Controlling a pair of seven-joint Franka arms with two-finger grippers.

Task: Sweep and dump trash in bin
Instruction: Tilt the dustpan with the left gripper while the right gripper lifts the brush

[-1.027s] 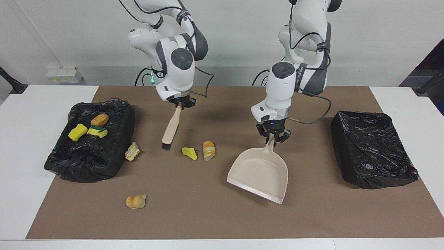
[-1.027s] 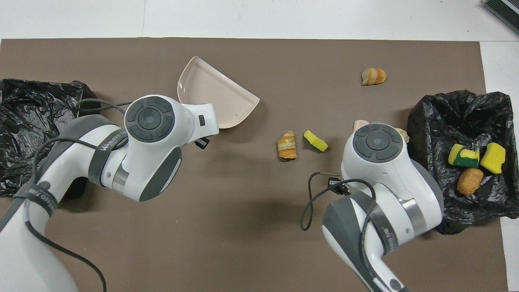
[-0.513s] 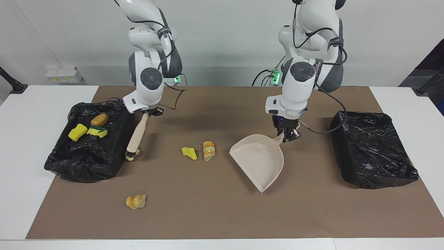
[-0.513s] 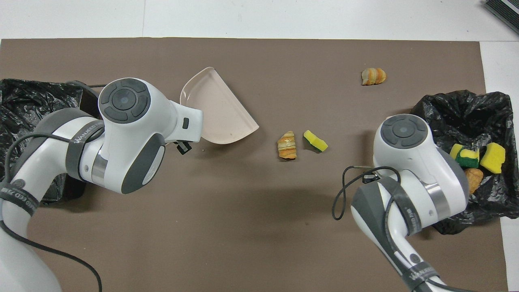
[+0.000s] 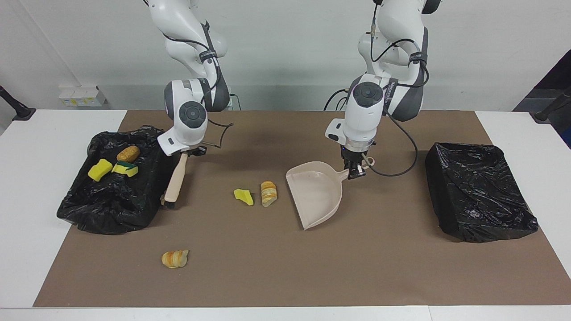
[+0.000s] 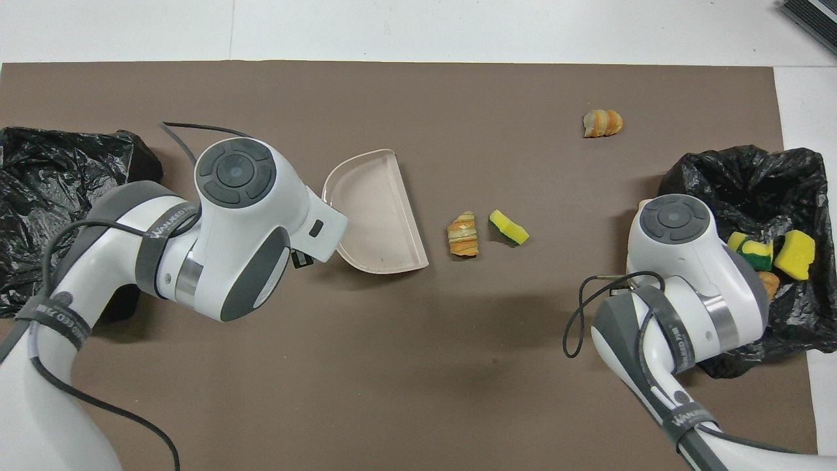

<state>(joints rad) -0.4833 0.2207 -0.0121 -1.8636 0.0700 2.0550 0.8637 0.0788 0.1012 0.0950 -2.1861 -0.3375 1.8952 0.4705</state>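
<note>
The left gripper point(image 5: 355, 173) grips the dustpan point(image 5: 315, 192) by its handle, mouth turned toward the yellow sponge chunk point(image 5: 243, 196) and bread slice point(image 5: 268, 193) mid-mat, while the right gripper point(image 5: 189, 152), clamped on the brush point(image 5: 174, 182), poses it beside the part-filled bin point(image 5: 117, 209) to sweep them panward.

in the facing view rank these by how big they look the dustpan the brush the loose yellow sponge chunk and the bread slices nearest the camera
1. Dustpan, clearly largest.
2. Brush.
3. Bread slices and yellow sponge chunk: too alike to rank, and the slices lie closer to the camera.
</note>
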